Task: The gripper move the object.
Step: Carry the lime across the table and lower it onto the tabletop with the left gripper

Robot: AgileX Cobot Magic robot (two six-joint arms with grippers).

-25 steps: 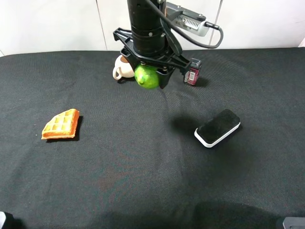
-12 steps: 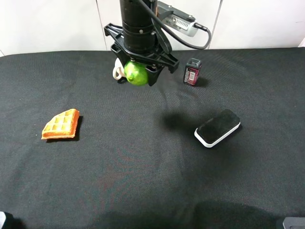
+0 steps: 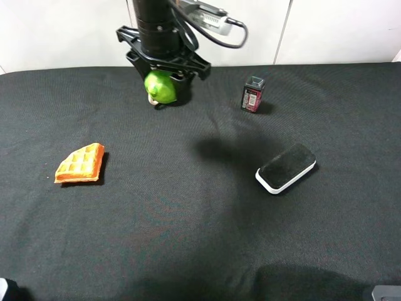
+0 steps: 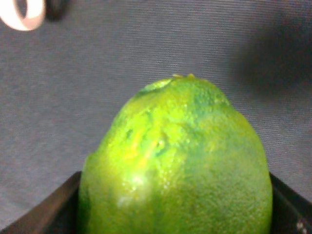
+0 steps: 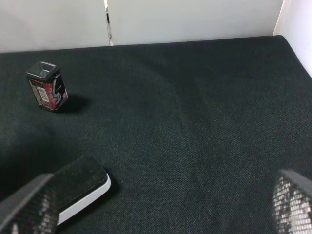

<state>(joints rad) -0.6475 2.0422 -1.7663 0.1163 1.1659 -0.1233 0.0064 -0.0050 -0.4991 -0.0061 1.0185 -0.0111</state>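
Green lime (image 3: 160,86) is hanging pinched in the left end effector (image 3: 162,91), needing a firm, level carry above the desk (image 3: 188,226).

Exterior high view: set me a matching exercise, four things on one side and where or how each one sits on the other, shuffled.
Things:
1. lime
2. waffle piece
3. small dark tin
4. black pad with a white base

Places or states:
A. lying flat and slanted on the right of the black cloth
B. gripped in the left pincer
C. lying alone on the left of the cloth
D. standing upright near the back, right of the lime

Pairs: 1-B, 2-C, 3-D, 4-A
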